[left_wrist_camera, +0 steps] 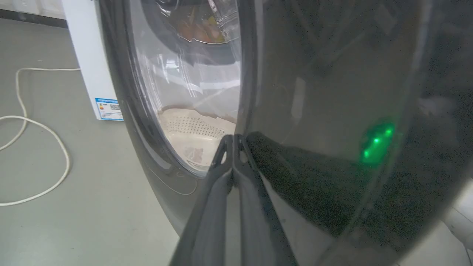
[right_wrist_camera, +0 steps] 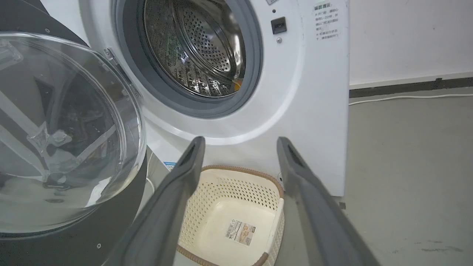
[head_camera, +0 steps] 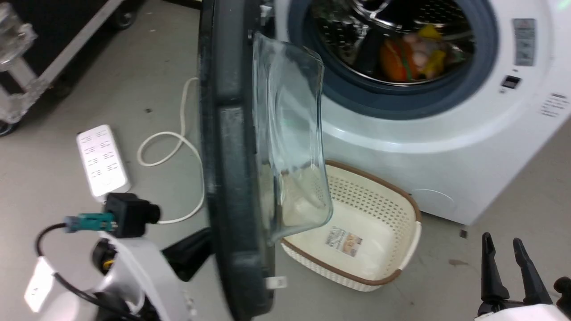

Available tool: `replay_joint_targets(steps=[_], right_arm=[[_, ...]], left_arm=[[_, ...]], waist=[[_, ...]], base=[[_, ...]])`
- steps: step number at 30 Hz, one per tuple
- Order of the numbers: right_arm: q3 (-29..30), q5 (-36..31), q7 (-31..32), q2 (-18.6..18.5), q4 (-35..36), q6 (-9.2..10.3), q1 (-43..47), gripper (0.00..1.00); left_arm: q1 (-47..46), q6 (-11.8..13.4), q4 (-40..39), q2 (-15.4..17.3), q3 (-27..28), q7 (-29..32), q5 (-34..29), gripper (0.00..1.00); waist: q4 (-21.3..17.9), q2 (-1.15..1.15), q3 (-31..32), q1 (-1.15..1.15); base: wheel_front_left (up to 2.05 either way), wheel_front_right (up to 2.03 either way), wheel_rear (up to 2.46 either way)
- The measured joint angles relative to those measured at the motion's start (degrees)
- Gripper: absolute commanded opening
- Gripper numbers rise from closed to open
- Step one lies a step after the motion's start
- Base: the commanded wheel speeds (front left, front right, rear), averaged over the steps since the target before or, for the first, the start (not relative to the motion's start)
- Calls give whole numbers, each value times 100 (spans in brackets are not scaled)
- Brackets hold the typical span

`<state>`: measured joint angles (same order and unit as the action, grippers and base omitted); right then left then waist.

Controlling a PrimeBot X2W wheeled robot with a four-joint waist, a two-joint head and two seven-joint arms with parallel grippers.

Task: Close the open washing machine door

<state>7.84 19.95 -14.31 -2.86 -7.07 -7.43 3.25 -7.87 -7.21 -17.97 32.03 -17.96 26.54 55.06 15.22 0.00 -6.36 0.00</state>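
Left pincer (left_wrist_camera: 233, 139), clenched, seemingly touches the washing machine door (left_wrist_camera: 314, 74); right pincer (right_wrist_camera: 240, 143) hangs released.

cream perforated basket (head_camera: 379, 209) with brown rim; white machine (head_camera: 446, 169).

Near left, the left forearm (head_camera: 147, 267) is a rounded, glossy white shell. A boxy black camera block (head_camera: 129, 214) rides on it, with a teal plug (head_camera: 91, 221) jutting from its side. A thin black cable (head_camera: 41, 236) loops off that plug, past a white tag (head_camera: 38, 285). The left gripper (left_wrist_camera: 232, 137) has two long dark grey fingers, each with a slot by the tip. Near right, the right gripper (head_camera: 502, 240) shows the same slim, tapering black fingers on a white wrist.
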Motion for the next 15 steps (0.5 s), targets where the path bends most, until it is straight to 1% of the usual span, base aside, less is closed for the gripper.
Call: replay_joint_targets(steps=[4,9,12,15], right_arm=[[-46,24,-19,0,-34,0,-27,100],[-130,40,-20,-2,-60,0,-64,100],[-224,54,-25,0,-79,-1,-122,100],[-348,83,-42,0,-93,0,-142,100]], left_arm=[[-196,-1,66,-163,-463,-158,-1,0],[-536,-2,389,-468,-969,-383,-111,0],[-769,-2,678,-648,-1155,-605,-219,0],[-1001,-1,1099,-878,-1224,-849,-257,0]], waist=[[-330,0,-9,0],[-785,0,-44,0],[-1067,0,-72,0],[-1347,0,-100,0]], base=[[0,0,0],[0,0,0],[0,0,0],[0,0,0]])
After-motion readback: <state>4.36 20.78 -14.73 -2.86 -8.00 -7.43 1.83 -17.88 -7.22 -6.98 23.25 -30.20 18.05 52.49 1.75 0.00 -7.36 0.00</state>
